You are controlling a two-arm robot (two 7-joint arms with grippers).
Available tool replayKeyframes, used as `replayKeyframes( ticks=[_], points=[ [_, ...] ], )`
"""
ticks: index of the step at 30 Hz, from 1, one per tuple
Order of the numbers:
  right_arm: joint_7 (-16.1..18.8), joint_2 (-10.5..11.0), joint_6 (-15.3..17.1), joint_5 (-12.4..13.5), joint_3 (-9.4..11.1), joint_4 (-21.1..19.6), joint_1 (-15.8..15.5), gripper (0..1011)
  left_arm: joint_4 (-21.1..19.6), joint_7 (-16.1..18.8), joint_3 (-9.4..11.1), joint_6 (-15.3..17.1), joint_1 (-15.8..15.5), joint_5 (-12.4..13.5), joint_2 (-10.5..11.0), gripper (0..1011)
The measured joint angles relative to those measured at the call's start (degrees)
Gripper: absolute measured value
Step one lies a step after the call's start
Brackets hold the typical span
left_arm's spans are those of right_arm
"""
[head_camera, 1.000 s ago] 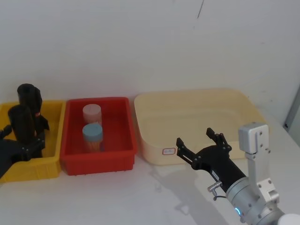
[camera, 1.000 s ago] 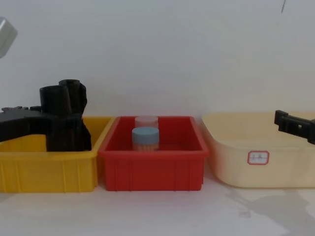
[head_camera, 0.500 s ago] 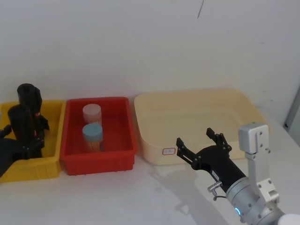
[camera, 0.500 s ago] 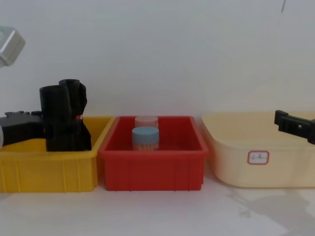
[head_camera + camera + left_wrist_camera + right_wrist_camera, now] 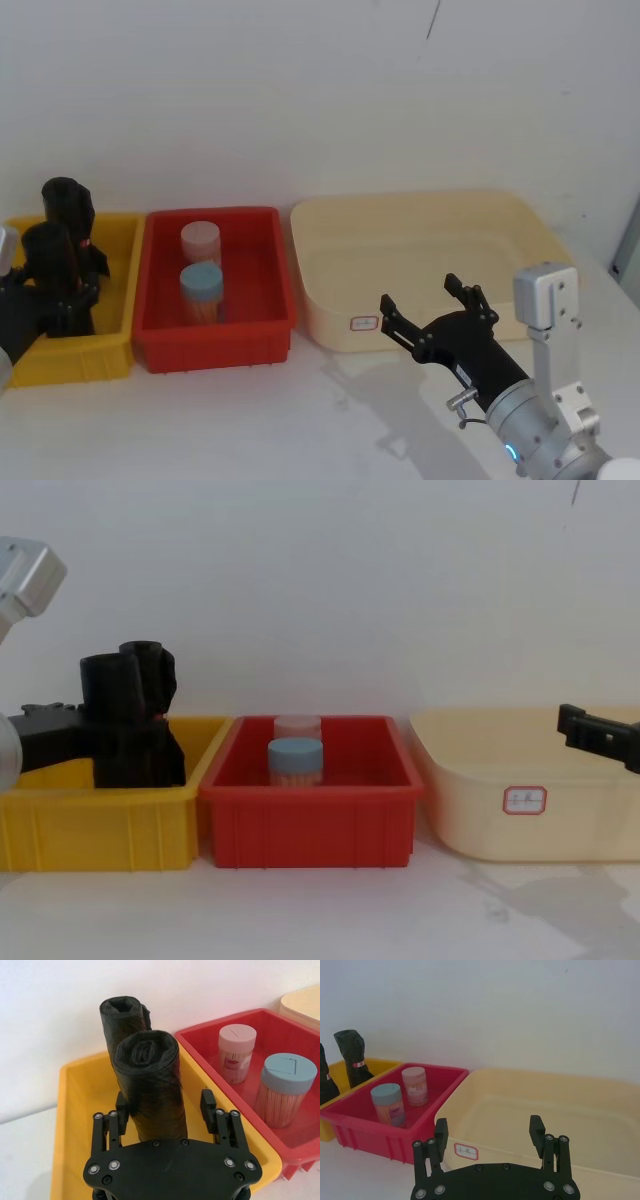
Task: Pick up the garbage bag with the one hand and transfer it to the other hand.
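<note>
White wall (image 5: 300, 100) stands behind a white table (image 5: 300, 420), and three bins sit in a row on it. On the left is the yellow bin (image 5: 70, 362), with two black rolls standing up in it. The garbage bag (image 5: 48, 260) is the near roll, slim and straight. The left gripper (image 5: 165, 1105) has one finger on each side of it, low down. The fingers are spread wider than the roll. One looks very close to it and the other has a gap, so it is not squeezing yet.

The left arm has turned a bit. From the chest, its grey part now shows lower at the top left, and the black hand has slid a little to the right. The bag has not gone up. It stands in the same spot in the bin. So I think the pick-up is not done, and the hand is only lining up.

The right gripper (image 5: 416, 290) waits on the right, near the cream tub (image 5: 420, 205). Its fingers are wide apart and hold nothing. It has not moved.

The other roll (image 5: 68, 205), the one with a loose flap, stands just behind the bag and could get bumped. Between the two hands is the red bin (image 5: 215, 350), with a pink-lidded jar (image 5: 200, 243) and a blue-lidded jar (image 5: 202, 290). The bag must go over them.
</note>
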Motion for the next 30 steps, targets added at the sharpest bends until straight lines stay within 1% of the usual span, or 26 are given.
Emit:
replayKeyframes(
  ticks=[1,6,8,9,10,12,14,17,24,30],
  points=[
    [0.0,0.0,0.0,0.0,0.0,0.0,0.0,1000,0.0,0.1,0.0,-0.1,-0.1,0.2,0.0,865],
    [0.0,0.0,0.0,0.0,0.0,0.0,0.0,1000,-0.1,0.4,0.2,-0.1,-0.3,1.2,-0.1,697],
    [0.0,0.0,0.0,0.0,0.0,0.0,0.0,1000,-0.3,0.5,0.2,-0.1,-0.3,1.5,0.0,658],
    [0.0,0.0,0.0,0.0,0.0,0.0,0.0,1000,-0.6,0.6,0.3,-0.1,-0.3,1.8,0.0,598],
    [0.0,0.0,0.0,0.0,0.0,0.0,0.0,1000,-0.7,0.7,0.3,0.0,-0.2,2.0,0.1,579],
    [0.0,0.0,0.0,0.0,0.0,0.0,0.0,1000,-1.2,0.8,0.4,0.3,-0.1,2.5,0.3,504],
    [0.0,0.0,0.0,0.0,0.0,0.0,0.0,1000,-1.6,0.9,0.5,0.5,0.0,2.9,0.5,503],
    [0.0,0.0,0.0,0.0,0.0,0.0,0.0,1000,-2.5,0.9,0.7,0.9,0.4,3.6,0.9,462],
    [0.0,0.0,0.0,0.0,0.0,0.0,0.0,1000,-5.1,0.9,0.9,1.3,1.4,5.0,1.8,424],
    [0.0,0.0,0.0,0.0,0.0,0.0,0.0,1000,-6.9,0.4,1.1,1.2,1.2,5.7,2.0,387]
  ],
)
